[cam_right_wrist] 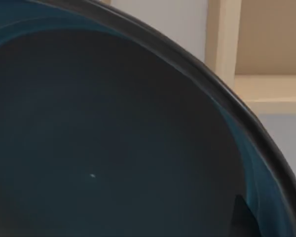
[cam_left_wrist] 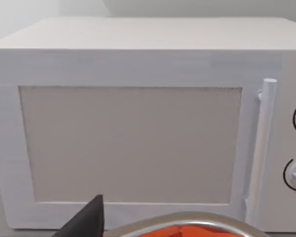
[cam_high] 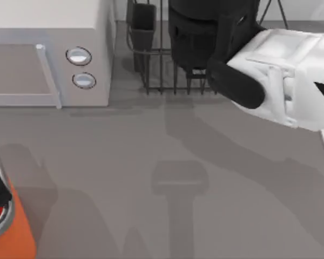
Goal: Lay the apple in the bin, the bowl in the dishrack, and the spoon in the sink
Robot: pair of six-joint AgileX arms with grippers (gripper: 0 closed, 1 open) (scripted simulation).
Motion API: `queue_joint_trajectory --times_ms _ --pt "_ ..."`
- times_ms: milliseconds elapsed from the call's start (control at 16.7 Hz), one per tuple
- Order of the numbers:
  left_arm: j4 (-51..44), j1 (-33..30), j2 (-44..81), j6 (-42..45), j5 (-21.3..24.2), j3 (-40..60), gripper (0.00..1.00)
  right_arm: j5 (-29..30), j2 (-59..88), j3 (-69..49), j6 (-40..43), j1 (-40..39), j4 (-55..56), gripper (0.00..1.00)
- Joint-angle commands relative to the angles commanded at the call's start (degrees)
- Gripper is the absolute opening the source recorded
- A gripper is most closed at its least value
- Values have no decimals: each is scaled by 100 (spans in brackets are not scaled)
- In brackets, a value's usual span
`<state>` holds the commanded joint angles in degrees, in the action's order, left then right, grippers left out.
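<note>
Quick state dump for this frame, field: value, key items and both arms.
bowl: blue, close up against the right wrist camera
dishrack: back of table, beside the microwave
right arm: over the dishrack
bin: orange, table's left edge, something red inside
left claw: above the bin rim, facing the microwave door

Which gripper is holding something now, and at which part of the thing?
The right one holds the bowl by its rim. The right arm reaches over the dishrack, and the bowl sits close before its wrist camera. The left arm stays at the bin.
</note>
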<state>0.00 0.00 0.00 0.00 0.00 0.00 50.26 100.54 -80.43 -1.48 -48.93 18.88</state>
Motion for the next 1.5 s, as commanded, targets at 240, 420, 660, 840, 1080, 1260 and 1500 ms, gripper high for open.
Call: queue_joint_trajectory --times_ms 240,420,660,840,1080,1260,1500 --pt "0 0 0 0 0 0 100 -753 1104 248 38 791 1459 0" --pt "0 0 0 0 0 0 100 -1146 1589 381 46 1201 2042 0" --pt "0 0 0 0 0 0 100 -1215 1660 405 46 1272 2127 0" --pt "0 0 0 0 0 0 100 -1215 1660 405 46 1272 2127 15" --pt "0 0 0 0 0 0 100 -1215 1660 405 46 1272 2127 45" --pt "0 0 0 0 0 0 100 -1215 1660 405 46 1272 2127 68" --pt "0 0 0 0 0 0 100 -1215 1660 405 46 1272 2127 98"
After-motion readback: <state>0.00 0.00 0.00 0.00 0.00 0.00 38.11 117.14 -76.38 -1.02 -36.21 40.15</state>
